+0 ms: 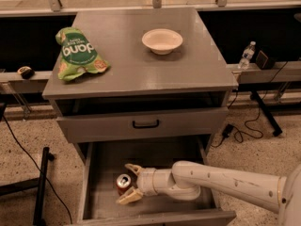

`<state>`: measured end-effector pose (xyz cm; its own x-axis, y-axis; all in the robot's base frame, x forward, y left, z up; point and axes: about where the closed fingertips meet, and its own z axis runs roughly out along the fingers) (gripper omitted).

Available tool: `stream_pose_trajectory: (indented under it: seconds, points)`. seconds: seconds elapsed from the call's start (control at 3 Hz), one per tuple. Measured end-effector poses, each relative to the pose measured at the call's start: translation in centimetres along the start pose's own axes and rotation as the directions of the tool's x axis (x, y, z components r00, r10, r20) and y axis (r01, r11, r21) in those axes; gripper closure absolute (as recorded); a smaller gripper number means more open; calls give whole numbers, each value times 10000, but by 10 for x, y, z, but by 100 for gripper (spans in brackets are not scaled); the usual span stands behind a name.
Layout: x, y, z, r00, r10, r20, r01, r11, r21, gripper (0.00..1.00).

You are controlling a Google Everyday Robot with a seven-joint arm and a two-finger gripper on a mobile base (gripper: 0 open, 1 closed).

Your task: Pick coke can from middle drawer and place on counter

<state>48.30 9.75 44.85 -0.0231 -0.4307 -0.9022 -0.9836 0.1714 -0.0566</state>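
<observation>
End effector [124, 184] flanks coke can [123, 180] in middle drawer [160, 155].
</observation>
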Motion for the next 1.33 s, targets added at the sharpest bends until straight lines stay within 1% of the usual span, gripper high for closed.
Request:
stream_pose_trajectory:
  seconds: [0.33, 0.67, 1.0, 1.33]
  points:
    - [10, 2, 19, 9987, 453, -252, -453, 9990, 18, 42]
    - [8, -2, 29, 9967, 638, 501, -641, 9979, 43, 66]
    - [-7, 10, 4, 9926, 684, 1006, -592, 9940, -920, 96]
    - [-46, -7, -58, 9956, -135, 923, 231, 9943, -1041, 100]
